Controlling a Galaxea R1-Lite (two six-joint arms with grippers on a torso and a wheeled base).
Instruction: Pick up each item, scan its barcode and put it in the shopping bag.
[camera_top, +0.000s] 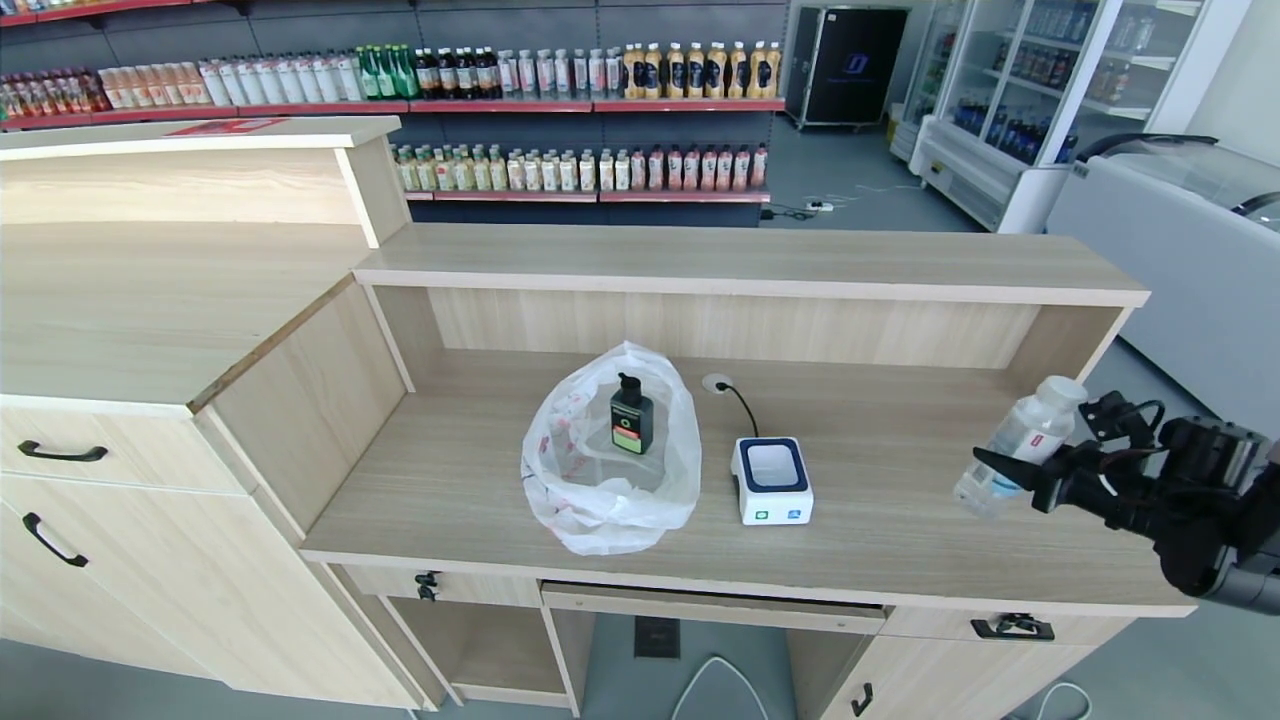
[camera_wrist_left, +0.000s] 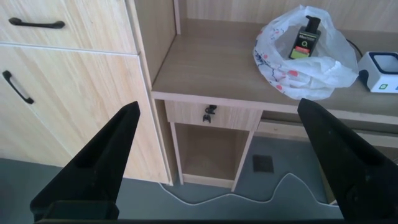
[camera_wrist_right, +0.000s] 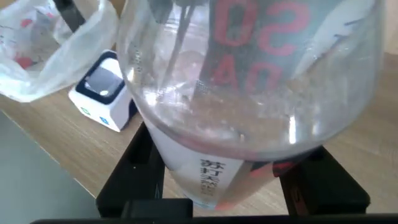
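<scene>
In the head view the right gripper (camera_top: 1005, 475) grasps a clear water bottle (camera_top: 1040, 415), tilted cap-up above the right end of the counter (camera_top: 900, 530), well apart from the scanner (camera_top: 771, 478). Close up, the right wrist view adds the black fingers (camera_wrist_right: 134, 180) on either side of the bottle's body, seemingly pressed to it, though the curved plastic blurs the contact. The left wrist view gives the left gripper (camera_wrist_left: 217, 168) spread wide, off the counter's front, with the shopping bag (camera_wrist_left: 280, 68) beyond holding an upright black pump bottle (camera_wrist_left: 305, 42), just beside the scanner.
</scene>
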